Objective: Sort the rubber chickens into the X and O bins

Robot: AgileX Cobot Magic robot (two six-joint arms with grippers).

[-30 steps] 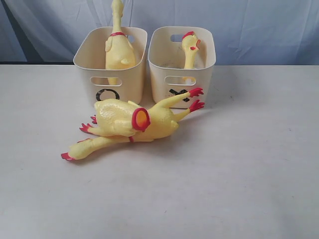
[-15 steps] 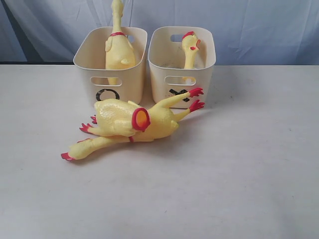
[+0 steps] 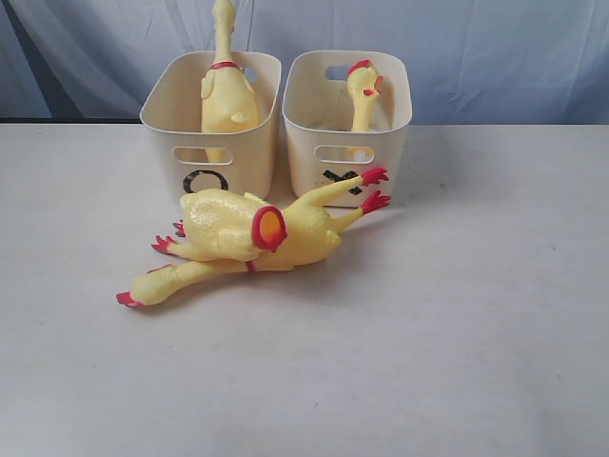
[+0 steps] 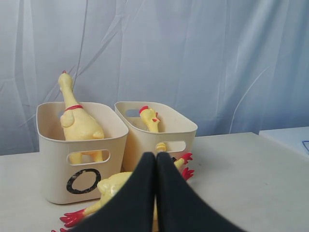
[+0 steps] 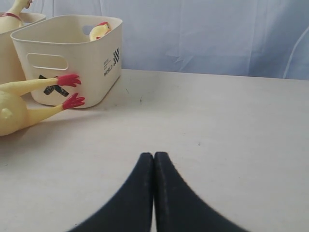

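Two rubber chickens lie piled on the table in front of the bins: the upper one (image 3: 224,226) with its red neck ring facing forward, the lower one (image 3: 304,228) with red feet against the X bin (image 3: 390,143). A third chicken (image 3: 226,95) stands in the O bin (image 3: 162,133), neck sticking up. The head of a fourth chicken (image 3: 363,90) shows inside the X bin. Neither gripper appears in the exterior view. My left gripper (image 4: 155,155) is shut and empty, its tips before the pile. My right gripper (image 5: 153,155) is shut and empty over bare table, right of the X bin (image 5: 96,43).
The white table (image 3: 457,314) stretches wide around the pile and bins. A pale blue curtain (image 3: 476,48) hangs behind the bins. The table's back edge runs just behind the bins.
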